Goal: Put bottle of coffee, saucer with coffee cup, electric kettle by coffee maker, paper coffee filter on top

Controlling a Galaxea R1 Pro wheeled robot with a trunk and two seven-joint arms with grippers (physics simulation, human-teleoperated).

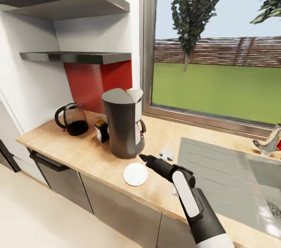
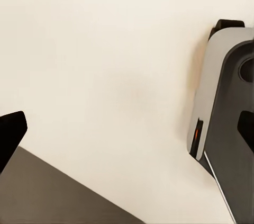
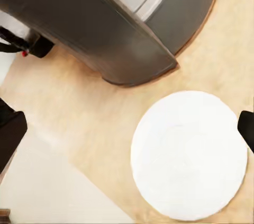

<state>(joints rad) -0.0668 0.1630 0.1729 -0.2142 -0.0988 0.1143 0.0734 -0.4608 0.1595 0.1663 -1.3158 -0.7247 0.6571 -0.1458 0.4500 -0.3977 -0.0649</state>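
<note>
Right gripper [image 1: 143,157] hangs just above the kitchen countertop [image 1: 78,150], its dark tips pointing toward the base of the coffee maker [image 1: 124,123], and from my seat I read it as spread wide with nothing between the fingers: in the right wrist view the two fingertips [image 3: 10,131] sit at opposite edges, with the saucer [image 3: 189,154] lying flat on the wood between them. On the head view the saucer [image 1: 136,173] rests just in front of the coffee maker, close to the counter's front edge and apart from the machine. I see a white paper coffee filter [image 1: 134,94] sitting on top of the coffee maker. The bottle of coffee [image 1: 102,130] stands right beside the machine, and the electric kettle [image 1: 72,119] stands beyond it near the wall. A small white item [image 1: 166,156] lies by the sink [image 1: 218,162]; I cannot tell what it is. Left gripper [image 2: 127,128] looks spread too, one dark fingertip [image 2: 11,134] at each side of its wrist view, over pale floor. Above, the kitchen shelf [image 1: 78,57] holds nothing I can make out.
</note>
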